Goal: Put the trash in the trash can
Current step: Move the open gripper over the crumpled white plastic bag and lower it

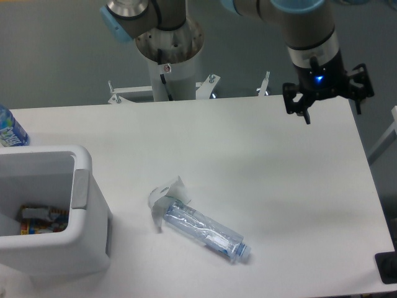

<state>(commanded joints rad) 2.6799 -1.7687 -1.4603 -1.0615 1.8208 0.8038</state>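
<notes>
Your gripper (329, 102) hangs over the far right part of the table (279, 186), its two dark fingers spread wide apart with nothing between them and nothing touching them; a small blue light glows on the body just above.

The trash you are after lies well away from it, toward the near middle of the table. One piece is a crumpled white scrap (166, 197), folded and standing up a little from the surface. Touching it on its near-right side is the crushed bottle (205, 231), clear and flattened, lying on its side at a slant, with its pale blue cap pointing toward the near right.

The trash can (77, 248) sits at the near left edge of the table, well apart from your gripper and to the left of both pieces. It is white and boxy with a thick rim and a grey panel on the side facing the scrap, and you can see some coloured litter already at the bottom. Behind it, at the left edge, a blue-labelled water bottle (9, 130) pokes into view.
</notes>
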